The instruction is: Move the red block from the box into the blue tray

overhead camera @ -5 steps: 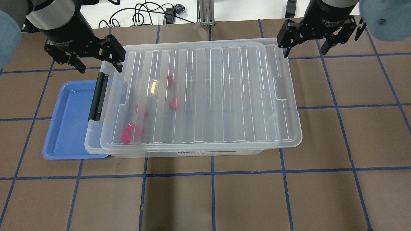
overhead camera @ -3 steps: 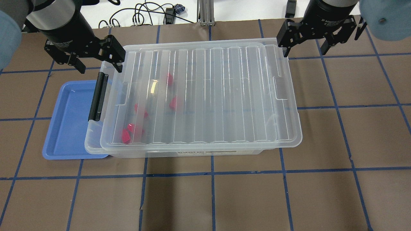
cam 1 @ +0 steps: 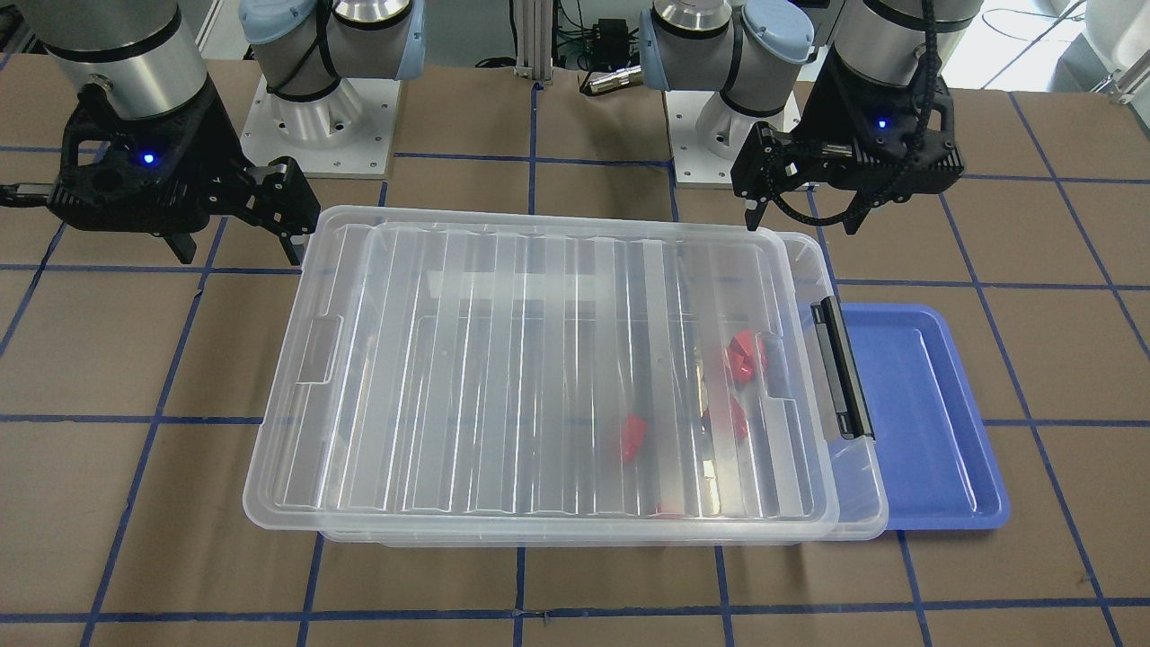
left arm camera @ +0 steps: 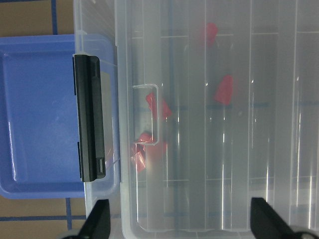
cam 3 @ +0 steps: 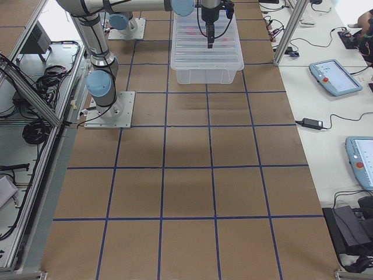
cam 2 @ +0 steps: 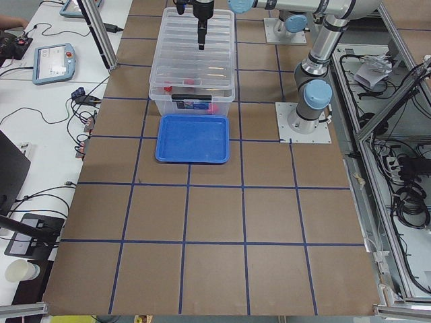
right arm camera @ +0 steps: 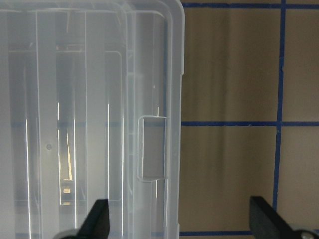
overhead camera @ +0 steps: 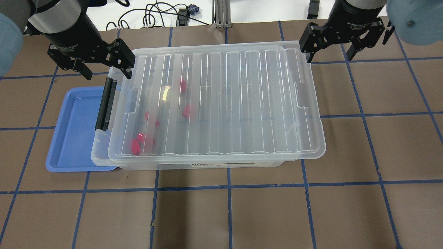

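Observation:
The clear box [overhead camera: 225, 100] sits mid-table with its ribbed lid on and the black latch handle [overhead camera: 105, 103] at its left end. Several red blocks [overhead camera: 187, 110] show through the lid near that end, also in the left wrist view [left arm camera: 224, 89]. The blue tray [overhead camera: 74, 138] lies empty beside the box, partly under its end. My left gripper [overhead camera: 107, 71] hangs open over the box's far left corner. My right gripper [overhead camera: 328, 57] hangs open over the far right corner. Both are empty.
Brown table with blue tape grid. The robot bases [cam 1: 314, 117] stand behind the box. Cables [overhead camera: 155, 17] lie past the far edge. In the front view the tray [cam 1: 925, 404] is at the right and the left gripper [cam 1: 802, 216] above it.
Both grippers have barely shifted; they stay open above the lid. Box, blocks and tray have not moved.

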Available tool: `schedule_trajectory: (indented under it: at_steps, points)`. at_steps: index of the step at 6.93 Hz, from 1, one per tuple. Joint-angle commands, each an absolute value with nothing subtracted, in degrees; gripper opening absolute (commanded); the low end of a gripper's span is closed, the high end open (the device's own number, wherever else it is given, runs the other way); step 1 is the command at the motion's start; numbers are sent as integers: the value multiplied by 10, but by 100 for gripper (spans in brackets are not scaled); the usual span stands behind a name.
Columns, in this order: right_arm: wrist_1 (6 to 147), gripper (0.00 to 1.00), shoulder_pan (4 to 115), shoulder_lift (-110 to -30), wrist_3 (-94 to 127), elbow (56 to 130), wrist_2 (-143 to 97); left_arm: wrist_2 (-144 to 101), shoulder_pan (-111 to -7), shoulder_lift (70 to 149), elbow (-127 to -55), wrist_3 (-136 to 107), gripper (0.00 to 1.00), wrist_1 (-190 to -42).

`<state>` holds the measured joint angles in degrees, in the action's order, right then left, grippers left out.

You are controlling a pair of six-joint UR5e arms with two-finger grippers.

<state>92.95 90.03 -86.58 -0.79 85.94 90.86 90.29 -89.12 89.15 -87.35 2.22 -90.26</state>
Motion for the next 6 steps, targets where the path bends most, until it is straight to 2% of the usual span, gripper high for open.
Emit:
schedule_trajectory:
  at_steps: [1, 3, 5, 6]
  points:
    - [997, 100, 899, -834, -12, 903, 911, 904, -891, 889, -878, 19, 100, -903]
    - [1052, 100, 898, -798, -18, 946, 916, 904, -892, 894, -878, 17, 100, -902]
    - [1167, 100, 897, -797, -41, 1007, 939, 904, -892, 894, -879, 15, 100, -901]
    - [1157, 100, 896, -797, -41, 1005, 965, 908, -892, 892, -880, 21, 100, -901]
